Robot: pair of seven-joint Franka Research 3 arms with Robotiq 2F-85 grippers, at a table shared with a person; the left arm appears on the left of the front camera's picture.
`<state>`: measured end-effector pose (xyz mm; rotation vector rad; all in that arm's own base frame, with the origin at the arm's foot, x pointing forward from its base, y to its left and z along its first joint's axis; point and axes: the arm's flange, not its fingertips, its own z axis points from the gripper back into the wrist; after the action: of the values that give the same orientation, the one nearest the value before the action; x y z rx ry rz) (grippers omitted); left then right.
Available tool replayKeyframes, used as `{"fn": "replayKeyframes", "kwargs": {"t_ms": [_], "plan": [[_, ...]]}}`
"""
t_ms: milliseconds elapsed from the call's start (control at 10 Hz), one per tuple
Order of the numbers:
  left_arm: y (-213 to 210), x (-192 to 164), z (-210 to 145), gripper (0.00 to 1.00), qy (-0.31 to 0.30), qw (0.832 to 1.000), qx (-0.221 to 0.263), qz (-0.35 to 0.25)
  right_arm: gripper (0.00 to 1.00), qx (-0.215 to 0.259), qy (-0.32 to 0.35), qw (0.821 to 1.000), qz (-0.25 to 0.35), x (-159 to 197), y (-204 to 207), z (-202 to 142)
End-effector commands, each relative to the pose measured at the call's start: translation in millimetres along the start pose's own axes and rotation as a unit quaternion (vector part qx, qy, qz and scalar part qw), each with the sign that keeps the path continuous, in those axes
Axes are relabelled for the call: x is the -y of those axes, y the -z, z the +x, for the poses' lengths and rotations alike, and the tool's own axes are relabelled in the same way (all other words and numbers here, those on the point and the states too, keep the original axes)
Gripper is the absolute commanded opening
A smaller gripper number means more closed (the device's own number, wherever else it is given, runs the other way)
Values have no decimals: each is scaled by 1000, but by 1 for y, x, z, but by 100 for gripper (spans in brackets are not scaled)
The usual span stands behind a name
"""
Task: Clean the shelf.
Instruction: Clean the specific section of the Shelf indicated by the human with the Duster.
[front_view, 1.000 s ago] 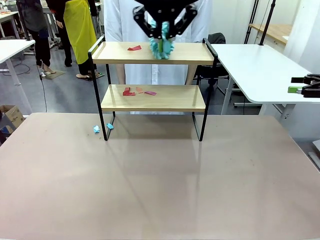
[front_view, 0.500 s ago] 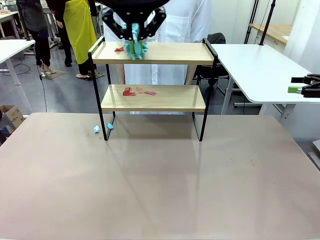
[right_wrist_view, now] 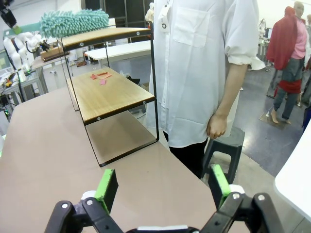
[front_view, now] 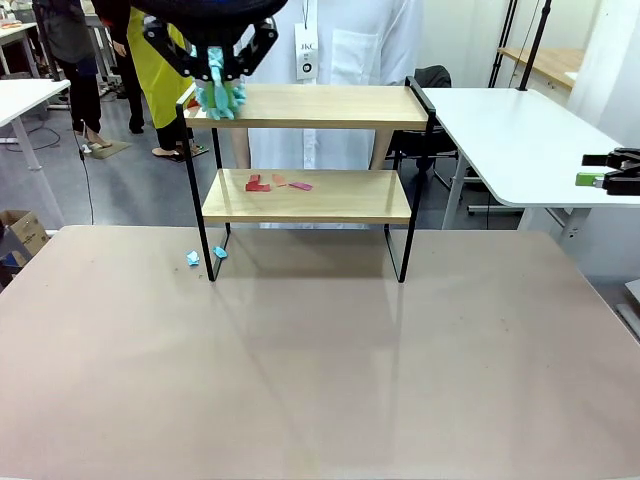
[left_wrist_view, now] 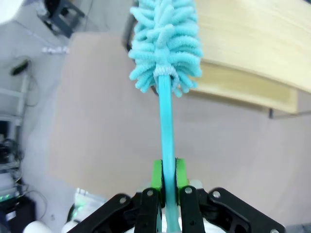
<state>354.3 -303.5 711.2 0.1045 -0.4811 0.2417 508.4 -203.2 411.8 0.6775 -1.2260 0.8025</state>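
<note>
The shelf (front_view: 310, 106) has pale wood-grain boards in a black frame. The duster (left_wrist_view: 165, 43) is turquoise, head and handle alike. The left end effector (left_wrist_view: 169, 172) and the right end effector (right_wrist_view: 163, 187) are black with bright green pads. On the lower board lie red and pink scraps (front_view: 265, 184); on the pinkish-beige bench (front_view: 320, 380), light-blue scraps (front_view: 205, 256).

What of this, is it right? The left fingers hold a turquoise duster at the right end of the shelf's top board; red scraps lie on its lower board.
No: the front view shows the duster at the left end, not the right, of the shelf's top board. The left fingers hold it; red scraps lie on the lower board.
</note>
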Motion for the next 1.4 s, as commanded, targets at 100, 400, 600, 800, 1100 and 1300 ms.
{"fn": "replayKeyframes", "kwargs": {"t_ms": [100,400,600,800,1100,1300], "plan": [[-31,-47,-13,13,-50,994,95,39,100,1,-3,1000,-3,0,2,3],[-46,-54,-14,13,-13,996,93,10,100,1,-3,1000,-3,0,2,3],[-57,-55,-8,13,-48,994,95,31,100,1,-3,1000,-3,0,2,3],[-57,-55,-8,13,-48,994,95,31,100,1,-3,1000,-3,0,2,3],[-59,-61,-5,13,-15,994,110,-24,100,1,-3,1000,-3,0,2,3],[-66,-80,-6,13,22,991,114,-63,100,1,-3,1000,-3,0,2,3]]}}
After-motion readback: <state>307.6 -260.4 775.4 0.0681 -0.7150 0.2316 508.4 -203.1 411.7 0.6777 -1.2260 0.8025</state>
